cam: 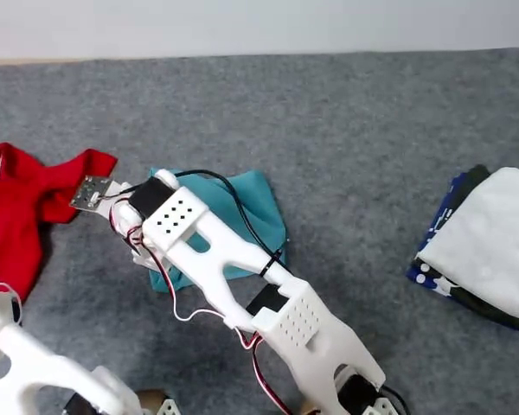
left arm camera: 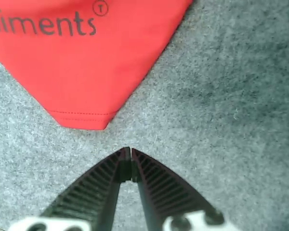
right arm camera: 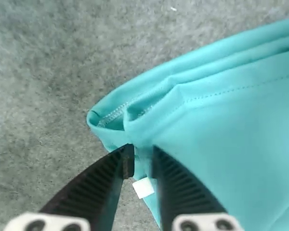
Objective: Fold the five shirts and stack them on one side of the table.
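Note:
A teal shirt (cam: 258,212) lies folded left of the table's middle. My right arm (cam: 208,251) stretches over it from the near edge. My right gripper (right arm camera: 140,163) is slightly open at a folded hem corner of the teal shirt (right arm camera: 221,120), and a small white tag shows between the fingers. A red shirt (cam: 17,203) lies bunched at the far left. My left gripper (left arm camera: 130,163) is shut with nothing in it and hangs over bare carpet, just short of a corner of the red shirt (left arm camera: 86,57).
A stack sits at the right edge, with a folded white shirt (cam: 497,238) on top of a blue patterned shirt (cam: 432,259) and a dark one. Grey carpet (cam: 355,138) covers the table. My left arm (cam: 26,363) is at the near left corner.

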You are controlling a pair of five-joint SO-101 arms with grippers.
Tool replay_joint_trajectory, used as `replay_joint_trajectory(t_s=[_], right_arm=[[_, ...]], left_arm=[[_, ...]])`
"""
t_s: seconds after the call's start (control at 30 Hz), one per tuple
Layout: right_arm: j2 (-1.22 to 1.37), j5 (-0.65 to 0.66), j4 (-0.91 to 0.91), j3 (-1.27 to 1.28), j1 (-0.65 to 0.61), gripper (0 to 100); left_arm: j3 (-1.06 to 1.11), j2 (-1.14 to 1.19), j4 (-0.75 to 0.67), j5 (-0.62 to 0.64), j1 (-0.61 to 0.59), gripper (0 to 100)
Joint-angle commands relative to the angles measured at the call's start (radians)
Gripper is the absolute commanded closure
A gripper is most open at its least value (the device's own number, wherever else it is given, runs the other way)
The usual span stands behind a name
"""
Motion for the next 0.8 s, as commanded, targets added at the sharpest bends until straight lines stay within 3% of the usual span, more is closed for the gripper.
replay_joint_trajectory(t_s=[0.0, 0.3, 0.47, 0.77], right_arm=[[-0.035, 0.002, -0.012, -0.051, 0.019, 83.9], [0.022, 0.006, -0.054, -0.054, 0.019, 84.5], [0.033, 0.009, -0.061, -0.054, 0.035, 99.4], [-0.030, 0.018, -0.035, -0.189, 0.159, 98.8]], left_arm=[[-0.007, -0.028, 0.005, -0.005, 0.006, 99], [-0.007, -0.028, 0.005, -0.006, 0.008, 99], [-0.012, -0.028, 0.005, -0.006, 0.008, 99], [-0.074, -0.028, 0.066, -0.003, 0.075, 99]])
